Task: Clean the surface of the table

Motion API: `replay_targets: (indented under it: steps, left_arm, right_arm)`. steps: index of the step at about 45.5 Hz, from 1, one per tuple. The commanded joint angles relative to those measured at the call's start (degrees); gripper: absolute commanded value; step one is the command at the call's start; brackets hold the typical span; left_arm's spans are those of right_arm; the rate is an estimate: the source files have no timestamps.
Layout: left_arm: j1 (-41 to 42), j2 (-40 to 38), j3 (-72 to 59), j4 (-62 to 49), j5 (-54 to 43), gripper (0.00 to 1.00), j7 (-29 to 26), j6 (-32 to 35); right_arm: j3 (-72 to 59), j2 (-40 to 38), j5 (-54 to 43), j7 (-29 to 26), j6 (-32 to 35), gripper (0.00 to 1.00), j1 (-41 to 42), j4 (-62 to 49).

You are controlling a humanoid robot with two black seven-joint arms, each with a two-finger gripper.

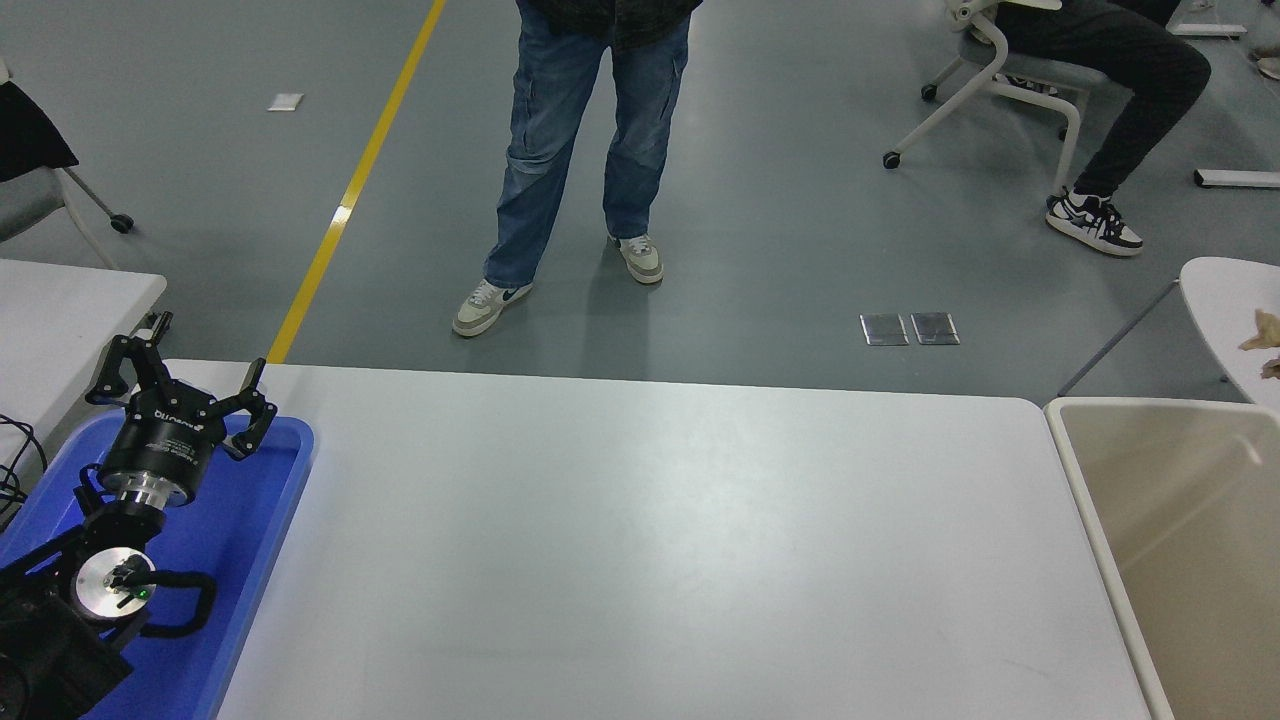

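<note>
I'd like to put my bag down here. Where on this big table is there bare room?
Nearly all of the table surface is bare, from the blue tray at its left edge to the beige bin at its right. The left corner is crowded: the parked left gripper hangs over the tray.

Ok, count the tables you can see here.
3: the table surface fills the middle, one small white table sits at the left edge, another at the right edge, both partly cut off.
</note>
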Motion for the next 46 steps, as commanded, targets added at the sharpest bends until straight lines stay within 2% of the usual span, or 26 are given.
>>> replay_targets:
  steps: [1,8,19,46]
  left_arm:
    - [0.0,0.0,0.0,0.0,0.0,1.0,0.0,0.0]
    - [0.0,0.0,0.0,0.0,0.0,1.0,0.0,0.0]
    - [0.0,0.0,0.0,0.0,0.0,1.0,0.0,0.0]
    - [0.0,0.0,0.0,0.0,0.0,1.0,0.0,0.0]
  right_arm:
    - [3.7,1.8,2.9,-8.7,-6.0,0.0,-1.9,-1.1]
    - [4.0,3.1,3.1,-12.9,-7.9,0.0,-2.9,-1.2]
    - [4.7,4.6,8.4,-16.1,-11.1,0.0,-5.0,-1.2]
    - [9.6,8.6,9.0,-16.6,-13.3,0.0,-8.4,-1.2]
